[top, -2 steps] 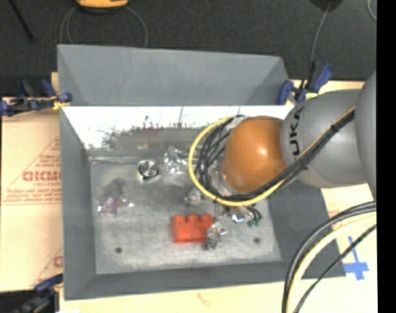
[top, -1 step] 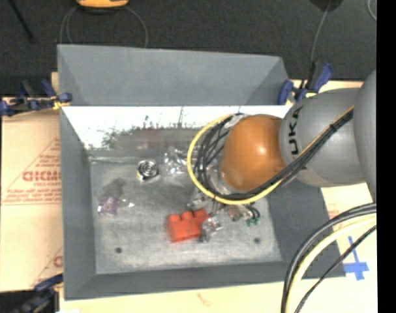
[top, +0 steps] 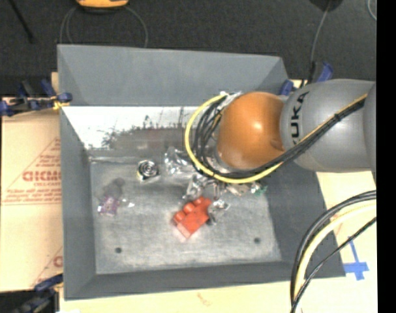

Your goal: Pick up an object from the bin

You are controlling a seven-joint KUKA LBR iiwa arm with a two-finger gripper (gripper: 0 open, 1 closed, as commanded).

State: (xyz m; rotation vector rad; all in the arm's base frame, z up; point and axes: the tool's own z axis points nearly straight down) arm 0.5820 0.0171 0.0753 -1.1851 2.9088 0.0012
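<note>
In the camera view, you see the tool low in the bin, under the arm's orange cover, down among the things near the middle of the floor. You cannot tell whether it is released or clenched, because the cover and the cables hide most of it, so do not count on a grip.

Just below the tool, touching it or very nearly, a red block lies flat on the bin floor. It is the nearest thing to the tool and, by my judgement, the likely one for the pick. Above the tool and to the view's left lies a crumpled silvery piece, and beyond that a small round metal part. Well apart from the tool on the same side rests a pale purple scrap. On the tool's other side a bit of green peeks from under the cover. You cannot tell what it is.

As for progress, the reach into the bin looks done, but nothing is visibly grasped and nothing is lifted. What is left, as far as you can judge, is closing on a thing and raising it clear of the bin.
</note>
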